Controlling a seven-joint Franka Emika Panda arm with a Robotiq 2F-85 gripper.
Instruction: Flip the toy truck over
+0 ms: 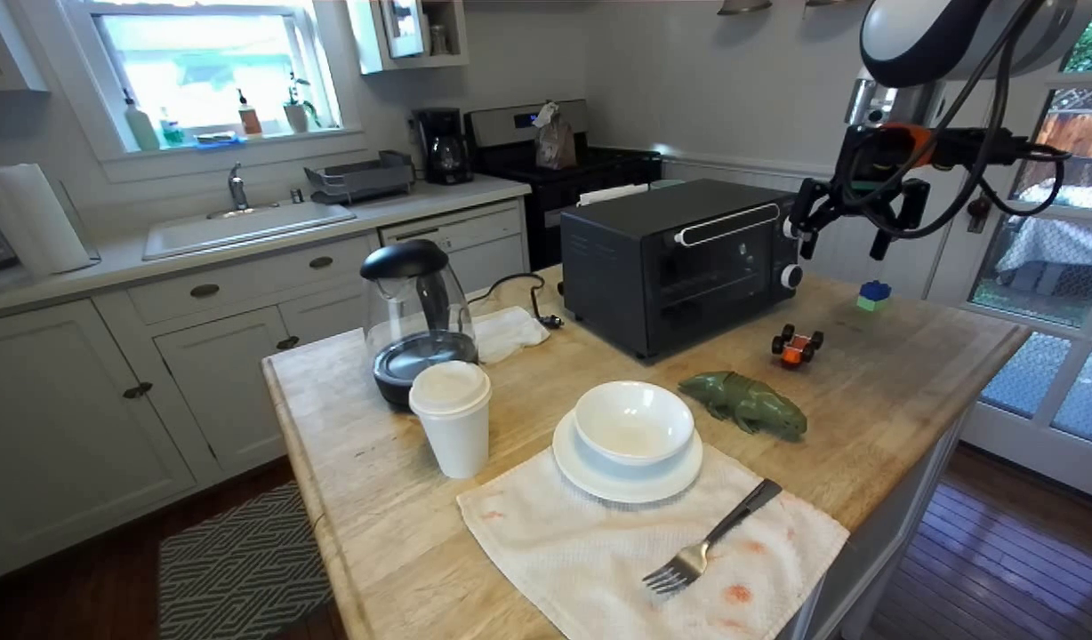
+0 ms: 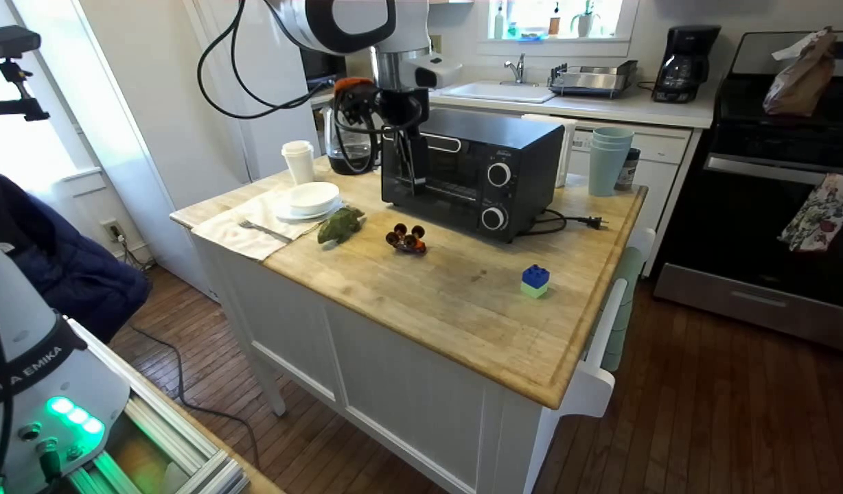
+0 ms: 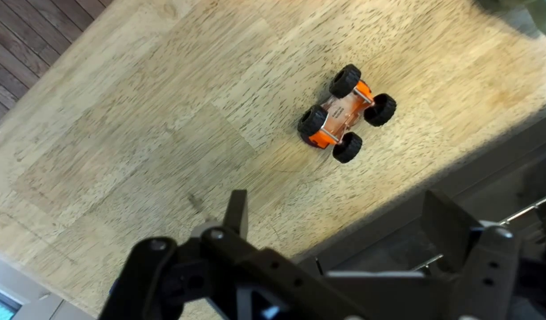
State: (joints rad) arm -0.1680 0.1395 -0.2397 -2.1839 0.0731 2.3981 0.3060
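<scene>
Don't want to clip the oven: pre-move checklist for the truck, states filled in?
Pincer open: ok, nothing held.
Truck wheels up: ok.
Truck within the pincer's opening: not ok, outside it in the wrist view.
Truck apart from oven: ok, gap visible in the wrist view.
Truck apart from green toy: ok.
Pincer clear of oven: cannot tell, they overlap in every view.

"EMIKA" on the robot base (image 2: 54, 381)
</scene>
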